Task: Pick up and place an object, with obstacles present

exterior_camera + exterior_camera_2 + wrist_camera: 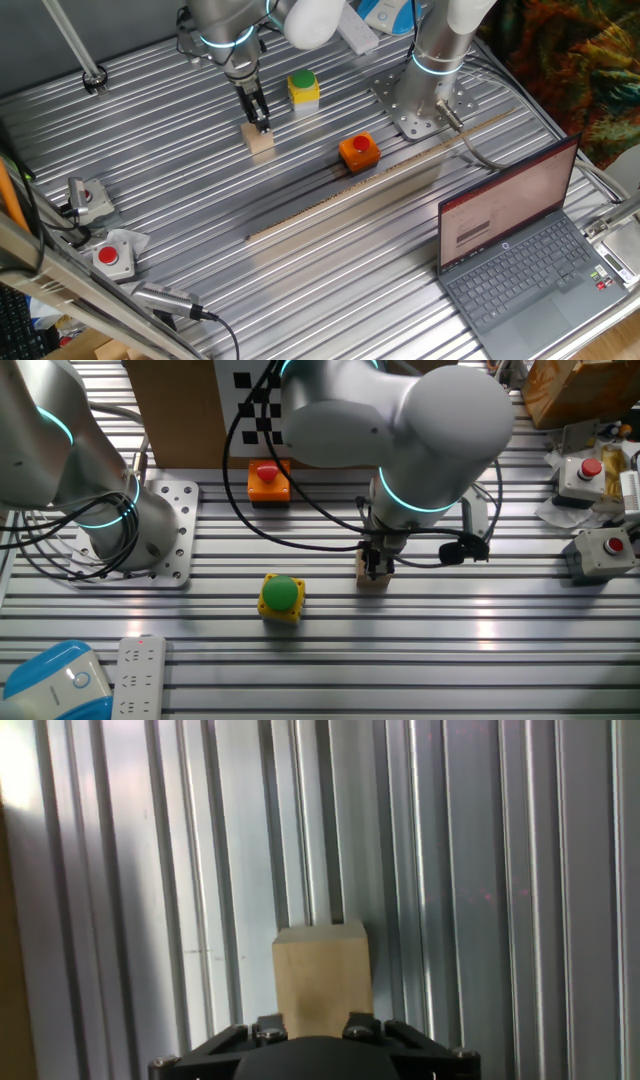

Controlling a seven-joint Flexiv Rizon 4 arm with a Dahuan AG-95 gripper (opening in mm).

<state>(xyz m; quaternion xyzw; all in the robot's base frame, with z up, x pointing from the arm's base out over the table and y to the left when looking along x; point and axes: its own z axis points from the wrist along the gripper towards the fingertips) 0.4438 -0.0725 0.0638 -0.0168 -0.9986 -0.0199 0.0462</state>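
Note:
The small pale tan wooden block (261, 143) stands on the ribbed metal table, left of the orange button box. My gripper (259, 124) comes straight down onto its top, with a finger on each side. In the other fixed view the gripper (376, 567) sits over the block (374, 579), which rests on the table. In the hand view the block (320, 970) fills the gap between the two finger mounts, and its near end is hidden by the hand. The jaws look closed against the block's sides.
An orange box with a red button (358, 151) lies right of the block. A yellow box with a green button (304, 88) stands behind it. An upright cardboard panel, seen edge-on, crosses the table. The second arm's base (425, 100) and a laptop (525, 250) are at the right.

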